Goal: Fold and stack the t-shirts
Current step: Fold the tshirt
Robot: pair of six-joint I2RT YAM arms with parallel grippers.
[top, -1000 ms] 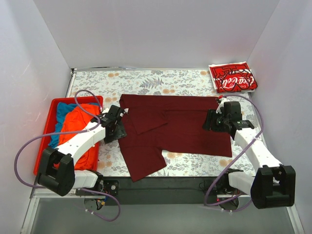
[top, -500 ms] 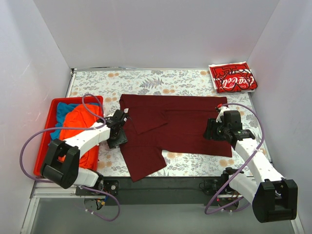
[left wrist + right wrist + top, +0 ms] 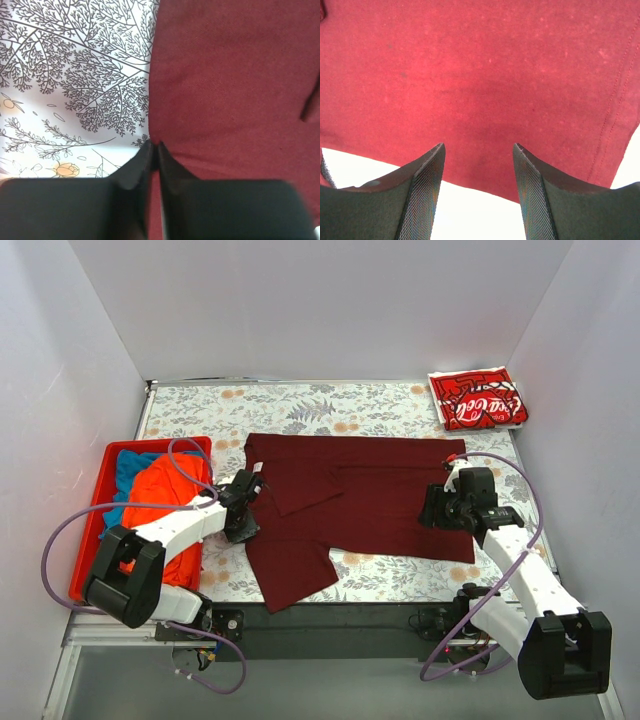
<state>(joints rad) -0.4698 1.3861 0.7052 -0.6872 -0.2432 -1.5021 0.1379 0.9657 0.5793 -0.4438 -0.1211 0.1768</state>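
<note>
Maroon t-shirt (image 3: 370, 495), flat: prob. soft, light, limp (hold at edges). L gripper (image 3: 154, 146) clamps its side edge; R gripper (image 3: 479, 150) gapes over hem.

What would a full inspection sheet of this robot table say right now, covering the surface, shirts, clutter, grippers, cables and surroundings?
Surface: table with a white floral-print cover, lying flat.
Job's things: dark maroon cloth t-shirt spread across the middle, partly folded; folded red t-shirt with white Coca-Cola print at the far right corner; bright orange t-shirt and blue t-shirt bunched in the bin.
Clutter: red plastic bin on the left; nothing else seen.
Grippers: left gripper shut at the maroon shirt's left edge, pinch unclear; right gripper open over its near hem.
Cables: purple cables loop loosely beside both arms.
Surroundings: plain white walls on three sides.
</note>
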